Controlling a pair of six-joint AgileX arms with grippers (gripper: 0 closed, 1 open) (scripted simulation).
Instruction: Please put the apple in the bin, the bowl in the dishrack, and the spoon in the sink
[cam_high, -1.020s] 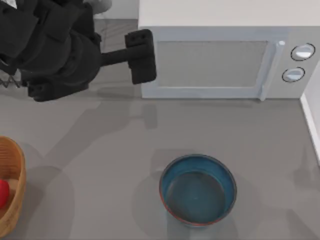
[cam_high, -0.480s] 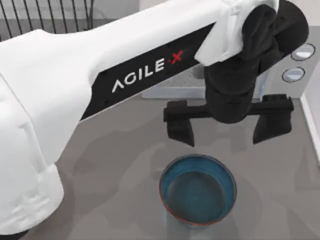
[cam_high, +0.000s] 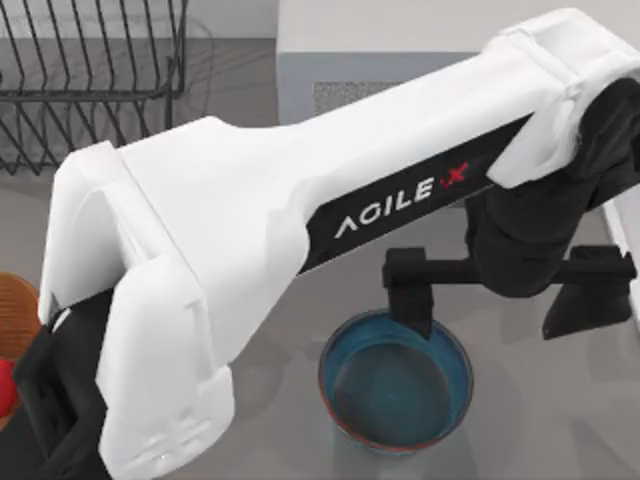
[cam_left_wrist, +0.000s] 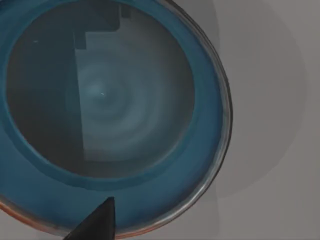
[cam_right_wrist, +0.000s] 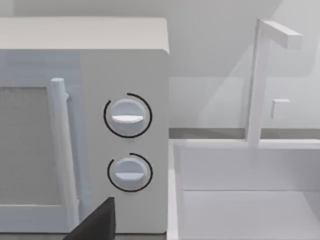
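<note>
- Bowl (cam_high: 396, 378) sits upright on the counter (cam_high: 560, 400), near the front and a little right of middle; the dishrack (cam_high: 95, 80) stands far left, well apart.
- Left gripper (cam_high: 505, 298) hangs over the bowl's far right rim, fingers spread wide and empty — one finger (cam_high: 408, 290) above the rim, the other outside it.
- To grasp well, I judge it should come straight down so the rim wall lies between the fingers, then close firmly — the glazed surface may slip.
- Apple (cam_high: 6, 385) lies in the bin (cam_high: 20, 310) at the left edge.
- Right gripper (cam_right_wrist: 95, 222) is parked facing the microwave (cam_right_wrist: 125, 60) and sink (cam_right_wrist: 240, 195); I cannot tell how it stands.
</note>
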